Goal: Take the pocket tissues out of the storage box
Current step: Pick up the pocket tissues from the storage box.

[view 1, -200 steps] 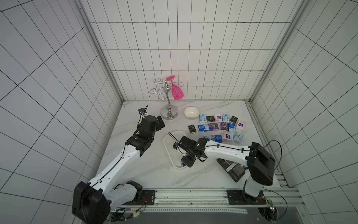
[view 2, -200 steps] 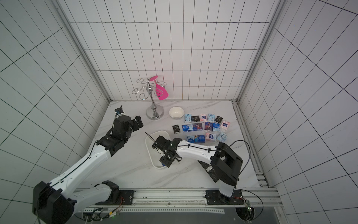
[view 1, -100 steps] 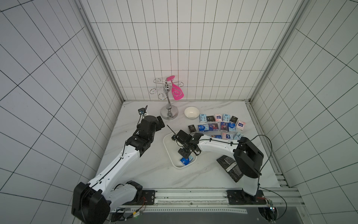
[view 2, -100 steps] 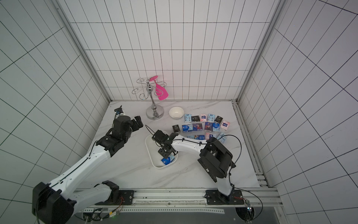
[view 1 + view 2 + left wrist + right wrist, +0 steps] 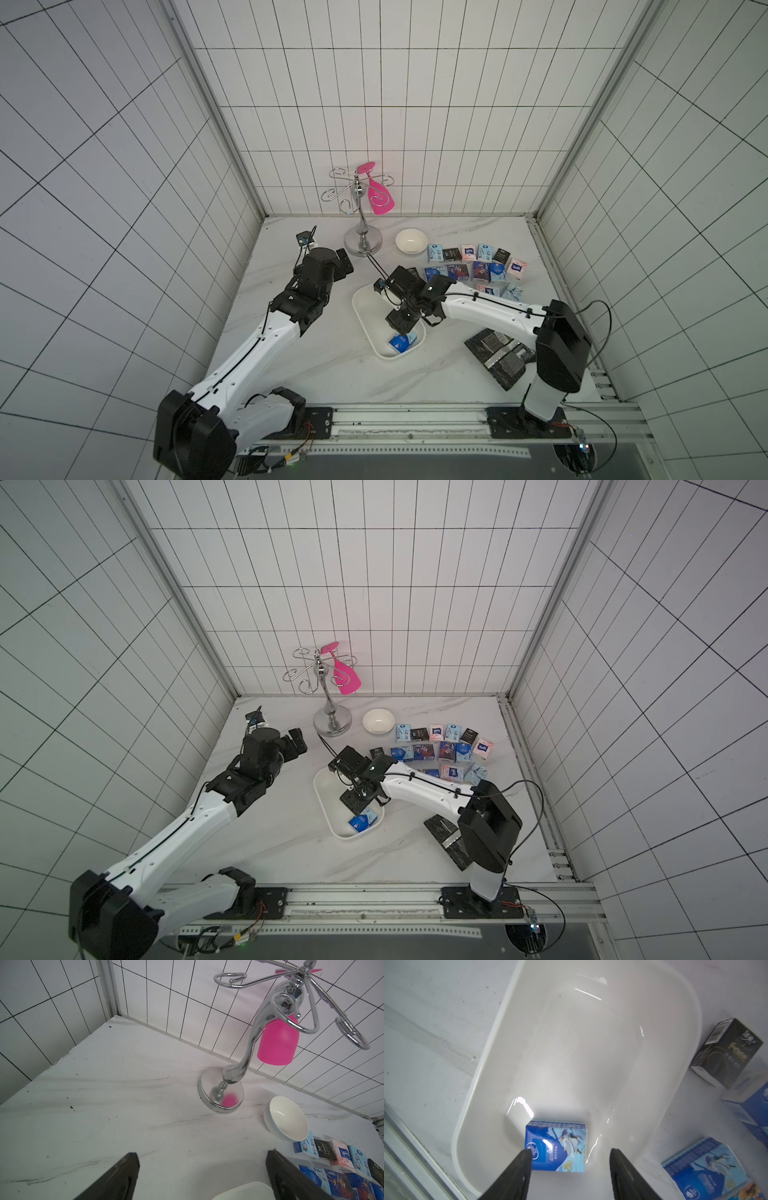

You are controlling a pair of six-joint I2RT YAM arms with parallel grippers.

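Only one blue packet (image 5: 555, 1146) lies in the storage box (image 5: 477, 1084).

Both top views: high above the front rail (image 5: 415, 419), looking steeply down at the whole counter (image 5: 324, 374) — near-identical, slight sideways offset. Left wrist cam: low, facing the back corner and chrome stand (image 5: 220, 1097). Right wrist cam: close, looking down into the storage box (image 5: 475, 1078), also seen in both top views.
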